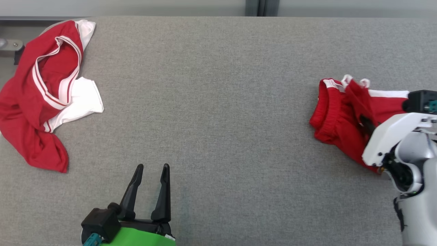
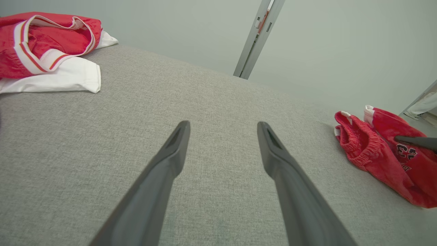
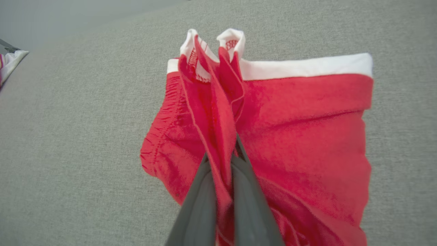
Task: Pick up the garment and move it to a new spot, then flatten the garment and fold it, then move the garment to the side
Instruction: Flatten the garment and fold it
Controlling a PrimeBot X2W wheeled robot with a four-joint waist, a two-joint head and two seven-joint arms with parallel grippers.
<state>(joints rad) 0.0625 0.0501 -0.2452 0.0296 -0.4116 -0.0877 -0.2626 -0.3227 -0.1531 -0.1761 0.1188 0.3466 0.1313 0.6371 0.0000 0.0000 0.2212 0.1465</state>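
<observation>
Surroundings, head view. A jersey (image 1: 37, 102) lies crumpled at the upper left, over the tabletop (image 1: 222, 102) edge, just beside a metal fitting (image 1: 10, 44). The middle of the tabletop is bare cloth. The shorts (image 1: 336, 116), the garment being handled, sit at the right of the frame, well apart from the jersey. Nothing lies between the two garments except the left gripper (image 1: 152, 167) at the lower left.

Arm pose. The left gripper points up the frame with its fingers spread and nothing between them. In the left wrist view it (image 2: 223, 126) hangs low over the bare tabletop, with the jersey (image 2: 44, 51) at upper left and the shorts (image 2: 368, 153) at right. The right arm (image 1: 409, 164) comes in from the lower right edge, with the wrist angled toward the upper left. The right gripper (image 1: 367, 125) is clenched on the shorts. In the right wrist view, the fingers (image 3: 222, 153) pinch a raised ridge of red fabric, and the rest of the shorts (image 3: 307, 136) lies spread on the tabletop.

Materials. The tabletop is grey woven cloth. The jersey is red with white sleeves and striped trim. The shorts are red with a gathered elastic waistband, a white hem band and a dark printed mark. The fingers are long, dark and tapered. The right arm shell is white and grey.
</observation>
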